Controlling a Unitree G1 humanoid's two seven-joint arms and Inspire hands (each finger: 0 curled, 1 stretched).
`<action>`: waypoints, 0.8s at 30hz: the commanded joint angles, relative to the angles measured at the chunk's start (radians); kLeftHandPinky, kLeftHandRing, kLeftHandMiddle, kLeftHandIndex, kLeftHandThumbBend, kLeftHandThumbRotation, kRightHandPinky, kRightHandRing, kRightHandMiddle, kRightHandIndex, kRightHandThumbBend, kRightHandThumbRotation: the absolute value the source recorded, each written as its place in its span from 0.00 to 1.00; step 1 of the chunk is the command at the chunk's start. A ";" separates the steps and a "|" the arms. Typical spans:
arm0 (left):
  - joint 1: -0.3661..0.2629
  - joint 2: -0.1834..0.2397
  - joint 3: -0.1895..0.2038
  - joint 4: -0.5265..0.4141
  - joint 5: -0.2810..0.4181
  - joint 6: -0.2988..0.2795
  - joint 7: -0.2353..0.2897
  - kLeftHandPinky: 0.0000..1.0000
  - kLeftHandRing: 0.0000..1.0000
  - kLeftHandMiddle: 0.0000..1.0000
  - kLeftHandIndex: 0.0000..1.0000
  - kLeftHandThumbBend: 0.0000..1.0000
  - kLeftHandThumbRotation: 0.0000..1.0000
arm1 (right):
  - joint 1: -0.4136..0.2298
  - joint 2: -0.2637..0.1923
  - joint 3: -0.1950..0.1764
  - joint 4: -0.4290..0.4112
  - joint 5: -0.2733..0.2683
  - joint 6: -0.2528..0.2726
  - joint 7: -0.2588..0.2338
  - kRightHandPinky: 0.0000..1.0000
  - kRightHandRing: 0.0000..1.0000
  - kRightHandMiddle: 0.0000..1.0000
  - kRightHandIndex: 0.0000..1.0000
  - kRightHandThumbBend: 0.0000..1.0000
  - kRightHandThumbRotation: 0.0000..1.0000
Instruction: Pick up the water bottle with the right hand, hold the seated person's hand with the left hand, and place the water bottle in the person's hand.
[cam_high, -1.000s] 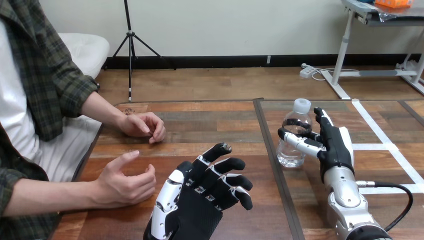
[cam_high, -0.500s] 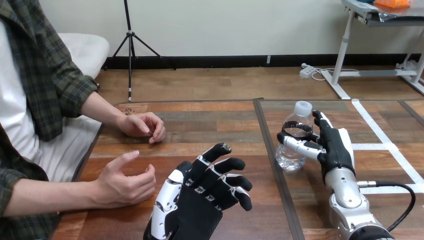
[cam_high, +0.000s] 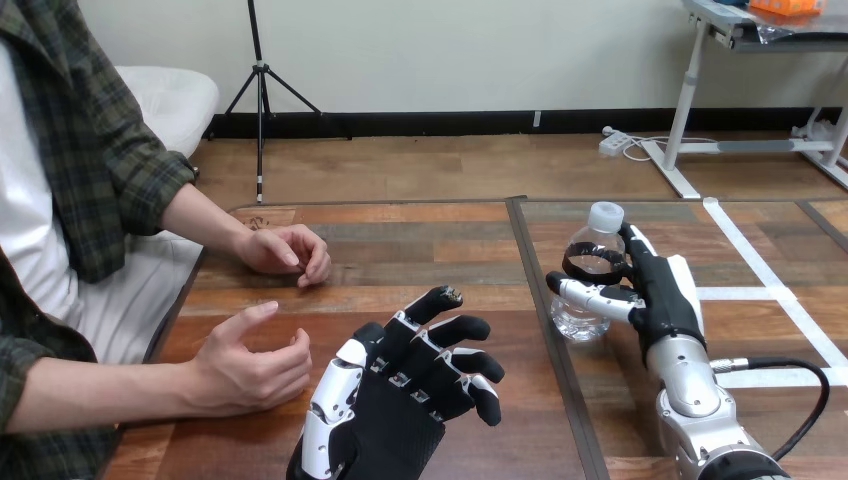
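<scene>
— Water bottle: have you got it?

— Let me go across from the left. The person's far hand rests loosely closed on the table and holds nothing. The person's near hand lies closer to me, on its edge, half open and empty. Just beside it is my left hand, with fingers spread and relaxed and nothing in its grip. I see a narrow gap between the two, so they are not touching. Further right, past the dark strip in the tabletop, is the bottle, clear with a white cap. My right hand is around it but still open, the thumb across the front and the fingers round the back.

— Is it off the table?

— I cannot tell. Its base sits low over the wood, and it leans a little.

— So how far along are you?

— By my reckoning my right hand is still moving in around the bottle and the grasp is not yet made. Three things are left after that. My left hand has to take the person's near hand. Then the bottle has to cross the table, since it is well apart from that palm now. Last, I set it in the palm.
</scene>
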 joint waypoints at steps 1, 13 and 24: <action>0.007 -0.072 0.009 -0.028 -0.002 -0.026 -0.002 0.42 0.59 0.67 0.72 0.01 0.90 | -0.090 -0.008 0.010 -0.001 -0.011 -0.009 -0.009 0.87 0.94 0.96 0.95 0.72 0.11; 0.012 -0.073 0.006 -0.031 -0.007 -0.022 -0.002 0.42 0.59 0.67 0.72 0.01 0.91 | -0.100 -0.008 0.043 0.003 -0.055 0.011 -0.041 0.84 0.89 0.92 0.91 0.73 0.15; 0.020 -0.072 0.003 -0.039 -0.008 -0.018 0.003 0.42 0.59 0.67 0.72 0.01 0.92 | -0.106 -0.006 0.065 0.003 -0.080 0.015 -0.056 0.75 0.82 0.87 0.85 0.72 0.12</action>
